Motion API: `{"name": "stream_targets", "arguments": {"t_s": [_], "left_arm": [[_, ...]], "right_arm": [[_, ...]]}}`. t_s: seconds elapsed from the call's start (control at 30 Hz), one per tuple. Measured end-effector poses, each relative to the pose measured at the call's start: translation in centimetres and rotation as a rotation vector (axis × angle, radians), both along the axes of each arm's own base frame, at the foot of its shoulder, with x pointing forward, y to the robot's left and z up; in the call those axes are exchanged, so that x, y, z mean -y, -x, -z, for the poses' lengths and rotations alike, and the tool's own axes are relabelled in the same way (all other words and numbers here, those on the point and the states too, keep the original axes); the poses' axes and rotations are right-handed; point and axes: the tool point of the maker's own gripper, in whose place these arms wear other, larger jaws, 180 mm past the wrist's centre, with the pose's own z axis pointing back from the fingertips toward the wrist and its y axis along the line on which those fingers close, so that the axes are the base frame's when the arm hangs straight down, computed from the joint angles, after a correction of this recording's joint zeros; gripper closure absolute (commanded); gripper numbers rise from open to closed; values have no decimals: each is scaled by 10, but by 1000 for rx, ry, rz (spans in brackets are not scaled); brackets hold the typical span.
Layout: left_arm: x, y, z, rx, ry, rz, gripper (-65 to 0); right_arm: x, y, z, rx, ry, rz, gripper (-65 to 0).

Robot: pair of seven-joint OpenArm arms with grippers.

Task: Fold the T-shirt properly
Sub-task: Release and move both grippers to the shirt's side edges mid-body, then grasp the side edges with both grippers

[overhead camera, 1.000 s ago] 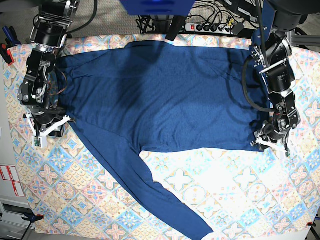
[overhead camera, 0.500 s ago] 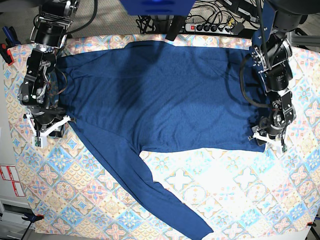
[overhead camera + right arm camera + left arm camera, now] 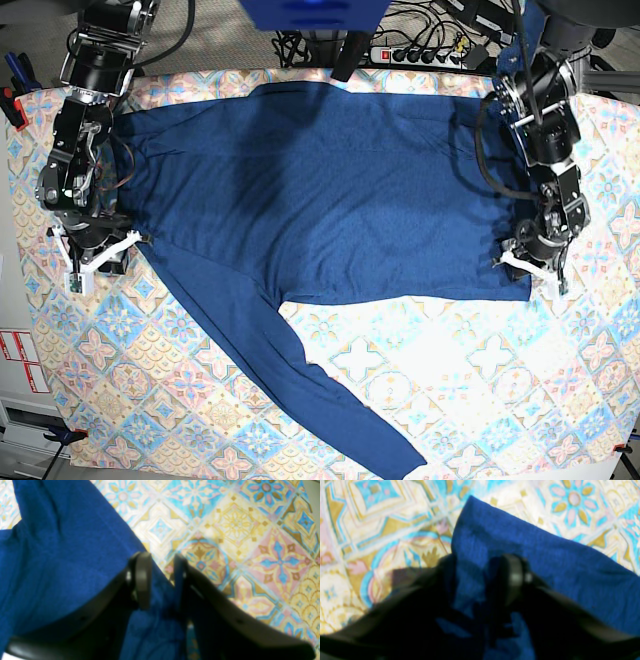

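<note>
The dark blue T-shirt (image 3: 320, 190) lies spread flat across the patterned cloth, one long sleeve (image 3: 300, 380) running down toward the front edge. My left gripper (image 3: 530, 266) sits at the shirt's lower right hem corner. In the left wrist view its jaws (image 3: 480, 580) straddle the corner of the T-shirt (image 3: 570, 562), fabric between them, but blur hides whether they pinch it. My right gripper (image 3: 95, 258) is at the shirt's left edge. In the right wrist view it (image 3: 160, 580) is part open over the edge of the T-shirt (image 3: 62, 555).
A pastel diamond-patterned cloth (image 3: 480, 380) covers the table, bare in front of the hem on the right. A power strip with cables (image 3: 420, 55) lies behind the table. Tools (image 3: 15, 85) hang at the far left edge.
My left gripper has slid up and inward onto the hem corner, and its jaws have narrowed around the fabric. The right arm and the shirt have not moved.
</note>
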Motion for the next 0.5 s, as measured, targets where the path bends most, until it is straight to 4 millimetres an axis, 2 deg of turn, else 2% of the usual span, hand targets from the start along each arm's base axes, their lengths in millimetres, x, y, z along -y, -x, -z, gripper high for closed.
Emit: {"name": "stream_targets", "arguments": {"t_s": [0.2, 0.4, 0.5], "left_arm": [[-1, 4, 0, -8, -13, 8, 0], [-3, 10, -5, -10, -43, 25, 0], [3, 13, -9, -1, -54, 38, 0]], "right_arm": [[0, 0, 0, 1, -1, 0, -151], [0, -2, 0, 2, -2, 1, -151], [0, -7, 8, -14, -25, 10, -153]]}}
